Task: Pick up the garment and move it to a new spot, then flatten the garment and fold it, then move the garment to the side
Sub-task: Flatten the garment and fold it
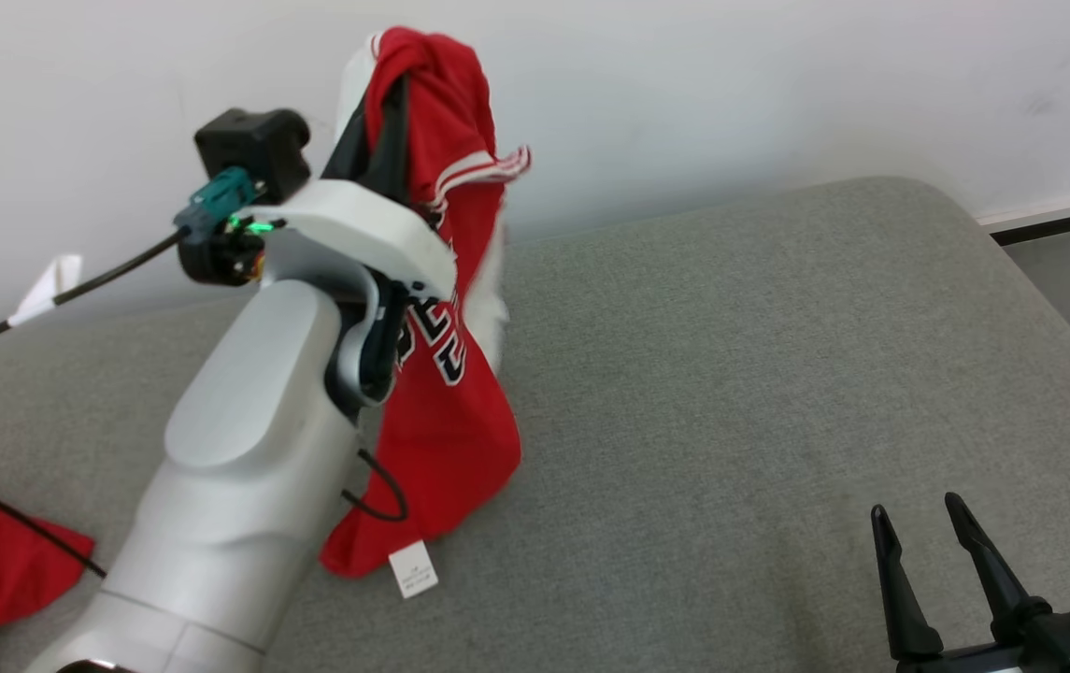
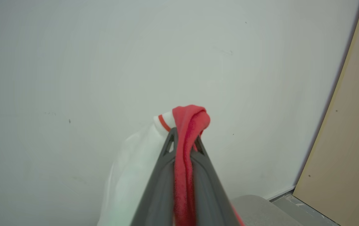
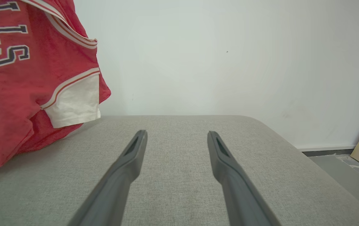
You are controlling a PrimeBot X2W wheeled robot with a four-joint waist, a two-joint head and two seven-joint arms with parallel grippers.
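Your left gripper [image 2: 184, 135], clamped on the red garment [image 1: 455, 421], hangs it vertically just left of centre, hem touching the cushion [image 1: 731, 374], while your right gripper [image 1: 916, 507] gapes empty, near right.

1. A plain white wall [image 1: 777, 84] runs behind everything, evenly lit, with a few faint scuffs and specks.
2. A wide grey fabric-covered cushion [image 1: 731, 374] with rounded corners sits against that wall.
3. A pale skirting strip [image 1: 1058, 207] with a dark line under it lines the foot of the wall.
4. Past the cushion's corner lies a grey floor [image 3: 348, 175].
5. A tan board [image 2: 345, 125] dotted with small dark marks stands beside the wall.
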